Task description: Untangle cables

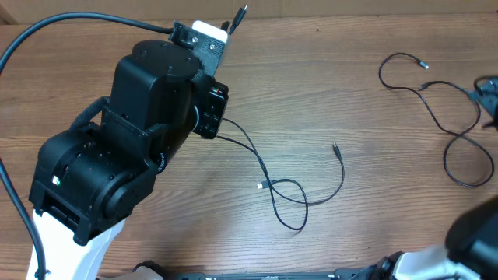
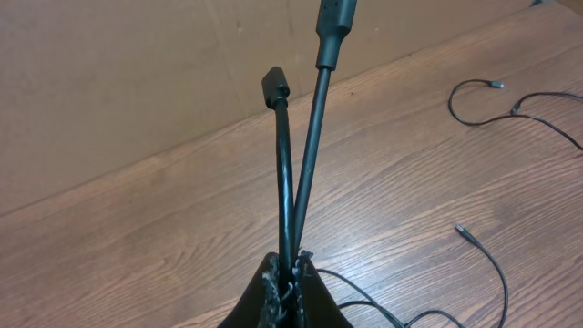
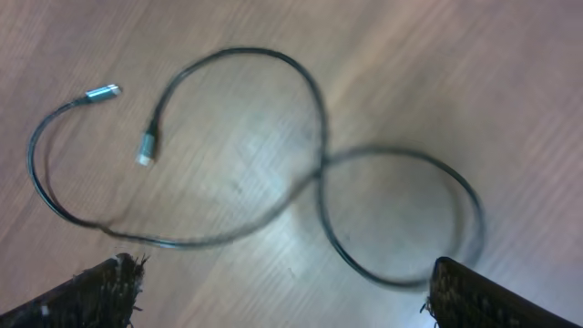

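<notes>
Two black arms with white lower parts.
The left arm (image 1: 132, 148) is built of bulky, rounded, matte-black housings. A white link (image 1: 74, 253) is seen at its foot, a white block (image 1: 210, 33) at its wrist and a small white mark (image 1: 56, 180) on one housing. A thick black cable (image 1: 85, 15) is run to the wrist. The right arm (image 1: 478, 229) is seen only in part, black above white. The finger pads (image 3: 109, 290) are dark, with rough, frayed edges.
</notes>
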You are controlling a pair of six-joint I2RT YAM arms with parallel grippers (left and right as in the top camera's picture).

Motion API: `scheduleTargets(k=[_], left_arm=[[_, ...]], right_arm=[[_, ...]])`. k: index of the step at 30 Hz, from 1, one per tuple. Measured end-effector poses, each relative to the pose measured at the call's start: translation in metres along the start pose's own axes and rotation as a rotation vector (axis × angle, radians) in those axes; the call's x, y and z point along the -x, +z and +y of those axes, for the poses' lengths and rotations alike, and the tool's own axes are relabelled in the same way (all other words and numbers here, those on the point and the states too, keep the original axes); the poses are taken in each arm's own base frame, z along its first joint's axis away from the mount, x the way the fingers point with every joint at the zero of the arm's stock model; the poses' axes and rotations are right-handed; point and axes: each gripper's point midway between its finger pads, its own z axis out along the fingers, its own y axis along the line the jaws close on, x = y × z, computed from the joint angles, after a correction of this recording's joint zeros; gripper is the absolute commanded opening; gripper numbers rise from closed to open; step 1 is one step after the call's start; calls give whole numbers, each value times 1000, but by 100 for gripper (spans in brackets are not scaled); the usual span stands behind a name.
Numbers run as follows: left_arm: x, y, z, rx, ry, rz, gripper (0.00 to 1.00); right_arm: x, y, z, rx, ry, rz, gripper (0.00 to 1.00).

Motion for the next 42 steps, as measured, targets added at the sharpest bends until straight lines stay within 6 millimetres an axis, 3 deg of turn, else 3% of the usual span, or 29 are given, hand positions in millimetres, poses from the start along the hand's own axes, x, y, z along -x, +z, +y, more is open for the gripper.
scheduleTargets(k=[3, 6, 9, 12, 16, 18, 21, 30, 39, 42], left_arm=[[0, 0, 0, 0, 0, -1, 4], [1, 0, 0, -1, -1, -3, 4], [0, 0, 0, 0, 0, -1, 4], [-1, 0, 0, 0, 1, 6, 4], [-4, 0, 0, 1, 4, 16, 4], [-5, 0, 0, 1, 5, 20, 4], [-5, 0, 0, 1, 5, 21, 4], [-11, 0, 1, 2, 12, 45, 5], [-13, 0, 1, 5, 14, 52, 6], [-13, 0, 1, 7, 14, 51, 6]], right_arm=[[-27, -9, -22, -7, 55, -9, 100], [-56, -5, -38, -4, 102, -12, 100], [-91, 13, -51, -10, 156, 20, 100], [-110, 27, -60, -40, 175, 53, 100], [-145, 48, -88, -161, 224, 107, 100], [-152, 54, -96, -198, 238, 109, 100], [-151, 56, -103, -233, 263, 84, 100], [-111, 59, -102, -222, 333, -97, 100], [-124, 89, -139, -328, 434, -17, 100], [-120, 99, -148, -322, 484, -20, 100]])
